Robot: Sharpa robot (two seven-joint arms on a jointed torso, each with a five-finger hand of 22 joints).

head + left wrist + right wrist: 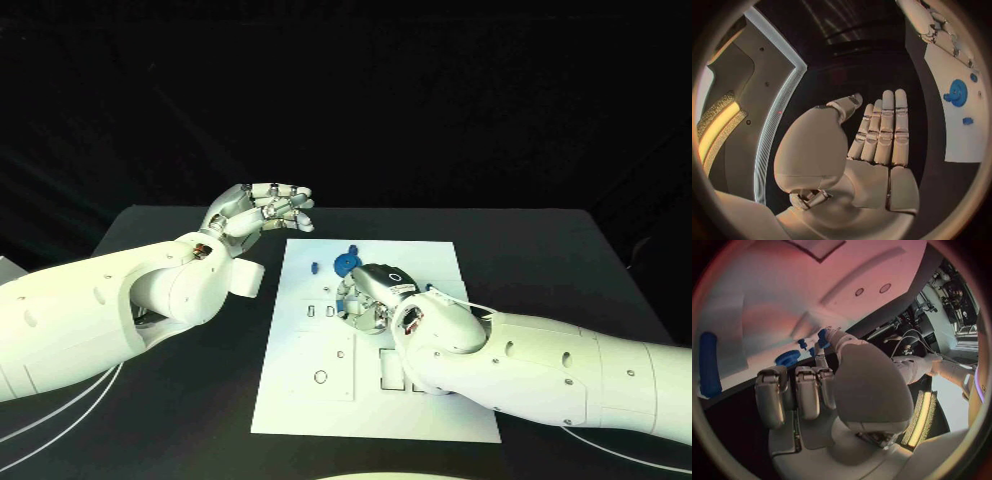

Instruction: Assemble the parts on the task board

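We see the flat white task board lying on the matte black surface, with a toothed blue gear near its far edge. Our right hand rests over the board's middle, pinching a small blue part at its fingertips. Our left hand hovers beside the board's far left corner, fingers straight and together, grasping nothing.

The black tabletop carries the white task board, which lies flat at its middle, long side running away from the robot.
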